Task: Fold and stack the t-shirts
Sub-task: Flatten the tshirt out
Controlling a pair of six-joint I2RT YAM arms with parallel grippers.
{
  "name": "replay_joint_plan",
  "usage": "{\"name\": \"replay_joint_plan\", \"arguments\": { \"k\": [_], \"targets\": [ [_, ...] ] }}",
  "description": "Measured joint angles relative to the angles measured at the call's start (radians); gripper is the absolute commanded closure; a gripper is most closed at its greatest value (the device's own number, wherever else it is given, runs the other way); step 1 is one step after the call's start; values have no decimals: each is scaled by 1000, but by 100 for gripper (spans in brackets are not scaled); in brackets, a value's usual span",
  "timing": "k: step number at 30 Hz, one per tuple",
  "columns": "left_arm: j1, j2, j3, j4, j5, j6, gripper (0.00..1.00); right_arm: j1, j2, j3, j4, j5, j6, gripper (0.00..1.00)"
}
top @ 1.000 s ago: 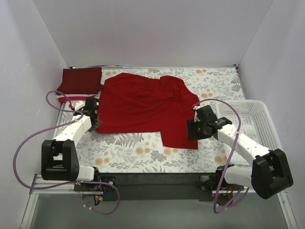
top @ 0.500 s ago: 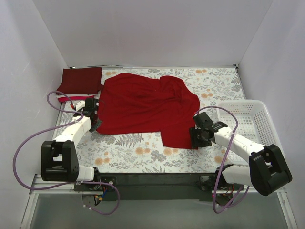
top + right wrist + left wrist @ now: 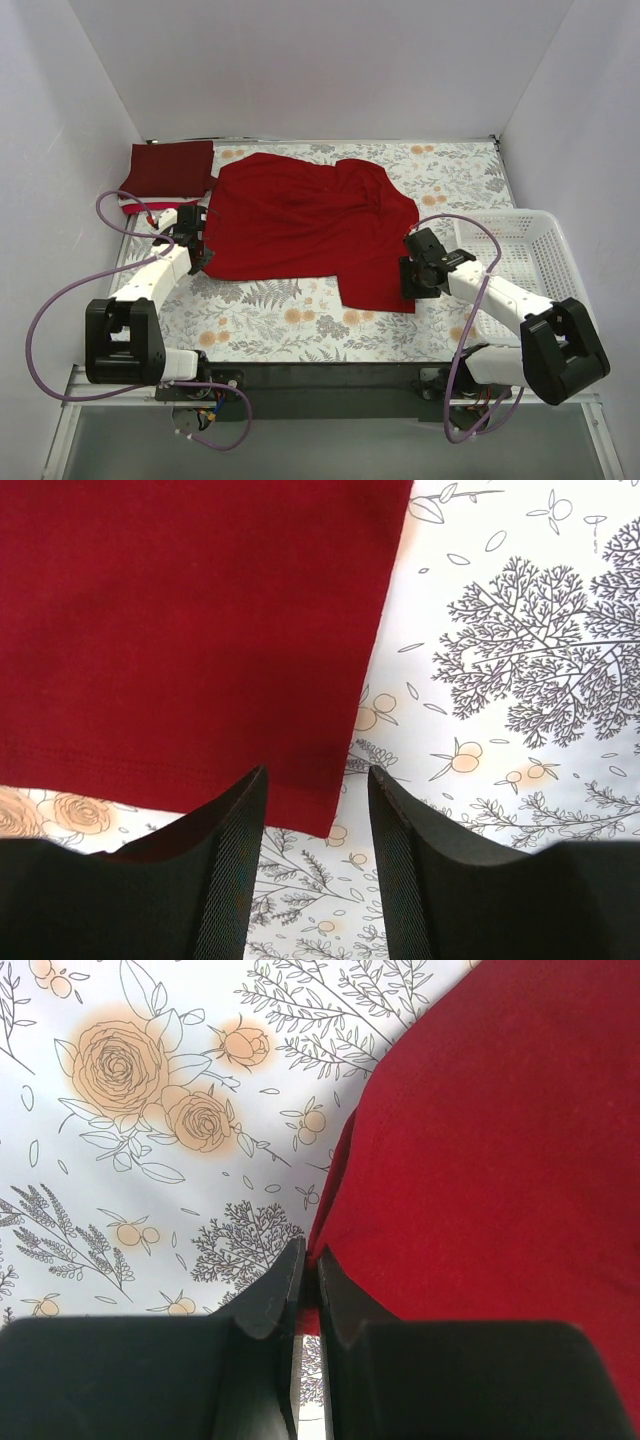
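A red shirt [image 3: 300, 225] is spread open across the middle of the top view, lying flat on the flower-printed table [image 3: 290, 318], with some creases toward its right side. In the upper left of that view a maroon shirt [image 3: 172, 168] is seen folded into a rectangle, just beside the red shirt's upper left edge. A strip of white and pinkish cloth [image 3: 129, 204] shows beneath its lower edge.

The lower left edge of the red shirt is met by the left gripper [image 3: 200, 246]. In the left wrist view the red shirt [image 3: 500, 1160] fills the right half of the frame, and the left gripper [image 3: 308, 1256] is clenched, its two dark fingers pressed almost together with the shirt's edge pinched between them, a sliver of red showing in the gap.

The lower right corner of the red shirt is reached by the right gripper [image 3: 411, 277]. In the right wrist view the red shirt [image 3: 190, 630] covers the upper left of the frame, and the right gripper [image 3: 316, 776] is spread apart, with the hemmed corner lying between the fingers and nothing grasped.

A white lattice basket [image 3: 540, 262] is placed at the right edge of the table, apart from the red shirt.
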Motion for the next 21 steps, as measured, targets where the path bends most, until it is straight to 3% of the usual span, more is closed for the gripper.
{"name": "replay_joint_plan", "arguments": {
  "k": [13,17,21],
  "targets": [
    [0,-18,0,1,10,2,100,6,71,-22,104,55,35,54],
    [0,-24,-1,2,11,4,100,8,58,-40,132,66,44,63],
    [0,-35,-1,4,11,5,100,11,47,-54,158,69,49,78]
  ]
}}
